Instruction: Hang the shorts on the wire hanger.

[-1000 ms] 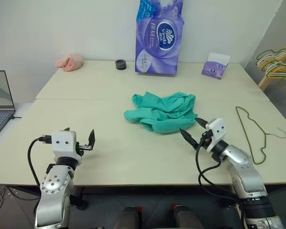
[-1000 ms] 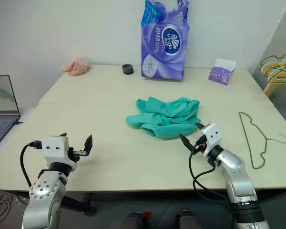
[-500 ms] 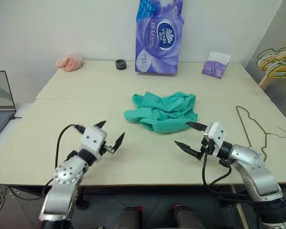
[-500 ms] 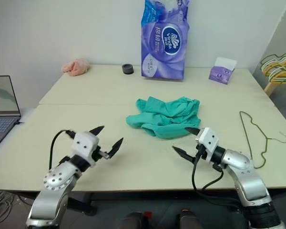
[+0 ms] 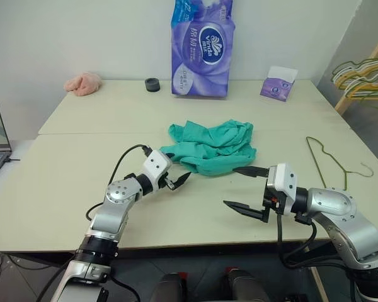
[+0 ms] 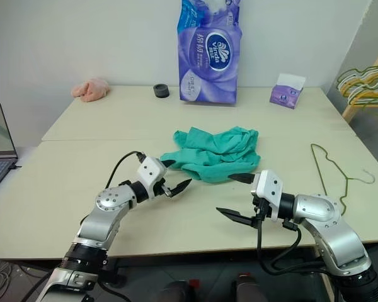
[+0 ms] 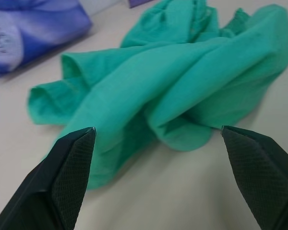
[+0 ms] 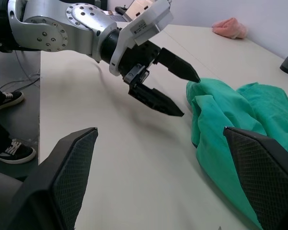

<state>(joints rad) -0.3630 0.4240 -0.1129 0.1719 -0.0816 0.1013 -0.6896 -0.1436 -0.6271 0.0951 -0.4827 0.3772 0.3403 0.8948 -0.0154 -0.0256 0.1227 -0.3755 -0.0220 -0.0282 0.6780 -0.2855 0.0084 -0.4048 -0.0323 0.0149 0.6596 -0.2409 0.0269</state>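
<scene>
A wide cream-coloured table [image 5: 82, 163] is carrying everything. On it, near the middle, the crumpled teal-green cloth shorts [image 5: 211, 146] are lying in a loose heap, not yet lifted. Well apart from them, near the table's right edge, the thin olive-green wire hanger [image 5: 332, 162] is lying flat with its hook pointing right.

The 2 arms are closing in from either side. The left gripper [image 5: 171, 175], which a second ago was hanging back near the table's front left edge, is now reaching in toward the shorts; its 2 black fingers are spread wide, with 1 tip at or very near the nearest fold of cloth. The right gripper [image 5: 246, 189], earlier close against the heap's right side, is now drawing back and turning to face left, its fingers likewise spread wide and empty, just short of the cloth.

This looks like the approach to a first grasp: the left arm seems about to pinch the near fold. Nothing is yet hung.
</scene>
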